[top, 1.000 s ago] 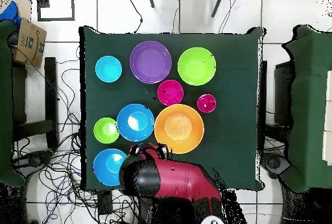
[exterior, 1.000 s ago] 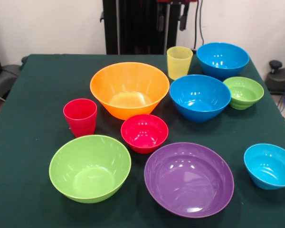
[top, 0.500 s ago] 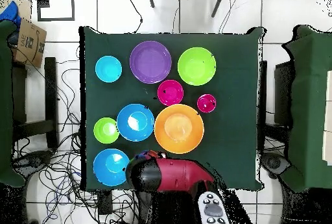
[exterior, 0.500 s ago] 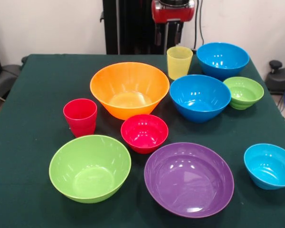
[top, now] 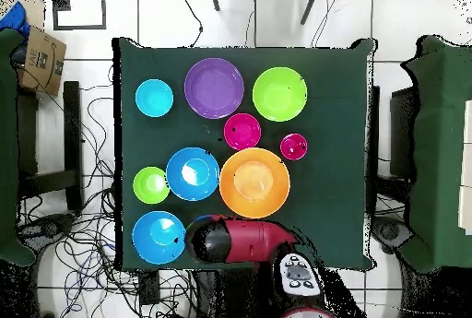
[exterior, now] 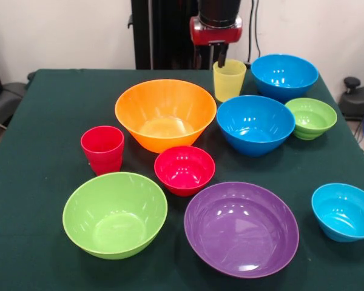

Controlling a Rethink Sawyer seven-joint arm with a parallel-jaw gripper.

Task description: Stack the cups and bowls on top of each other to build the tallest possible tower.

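Note:
All pieces stand apart on the green table (exterior: 48, 109); nothing is stacked. The yellow cup (exterior: 229, 80) is at the back, with my gripper (exterior: 222, 59) hanging right over its left rim. Left of it sits the large orange bowl (exterior: 165, 113). The red cup (exterior: 102, 148) and small red bowl (exterior: 184, 170) are mid-table, the lime green bowl (exterior: 115, 213) and purple bowl (exterior: 241, 228) in front. Two medium blue bowls (exterior: 255, 124) (exterior: 284, 76), a ribbed green bowl (exterior: 311, 117) and a small blue bowl (exterior: 344, 211) lie to the right. In the overhead view my arm (top: 235, 241) hides the yellow cup.
A cardboard box (top: 41, 56) sits off the table at the upper left of the overhead view. Cables (top: 88, 241) trail over the floor beside the table. Dark chairs (top: 442, 148) flank it on both sides.
My gripper has come down from the top edge to just above the yellow cup's rim. In the overhead view the arm has swung round. No cup or bowl has moved.

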